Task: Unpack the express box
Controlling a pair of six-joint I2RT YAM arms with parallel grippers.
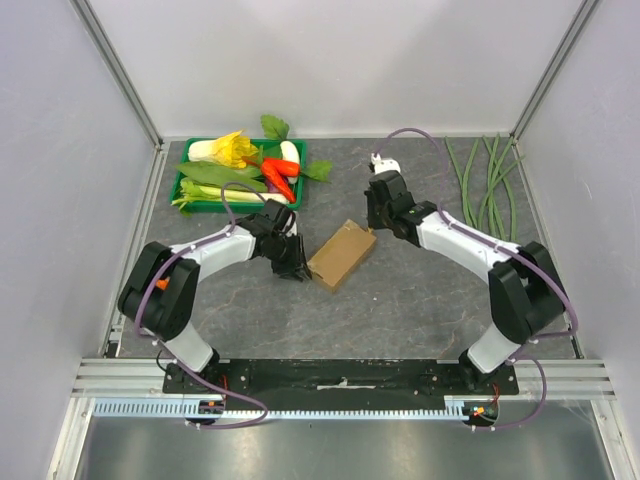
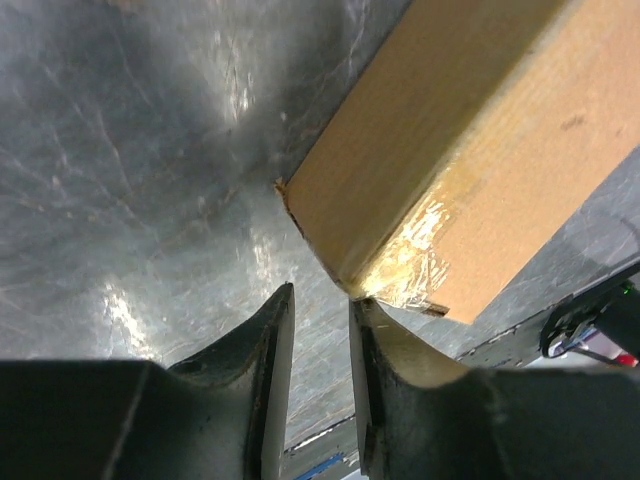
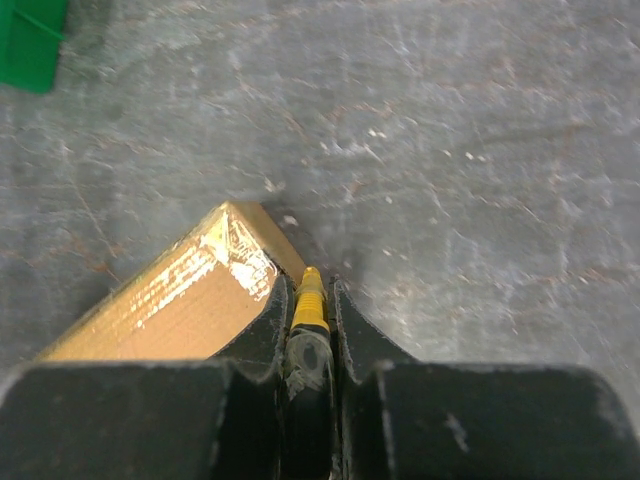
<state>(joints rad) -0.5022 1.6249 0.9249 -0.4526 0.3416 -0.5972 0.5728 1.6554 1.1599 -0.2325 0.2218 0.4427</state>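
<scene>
The express box [image 1: 342, 254], plain brown cardboard with clear tape at its ends, lies flat and slanted in the middle of the table. My left gripper [image 1: 297, 268] is at its near-left end. In the left wrist view the jaws [image 2: 323, 297] stand narrowly open with only table between them, and one fingertip [image 2: 362, 305] touches the taped corner of the box [image 2: 470, 150]. My right gripper [image 1: 374, 228] is at the box's far-right corner. The right wrist view shows it [image 3: 309, 282] shut on a yellow-tipped tool [image 3: 310, 310], whose tip sits right beside the taped corner of the box [image 3: 190, 300].
A green tray [image 1: 183, 183] of vegetables stands at the back left, and its corner [image 3: 30, 40] shows in the right wrist view. Long green beans [image 1: 490, 185] lie at the back right. A small white piece is part of the right gripper. Walls enclose three sides.
</scene>
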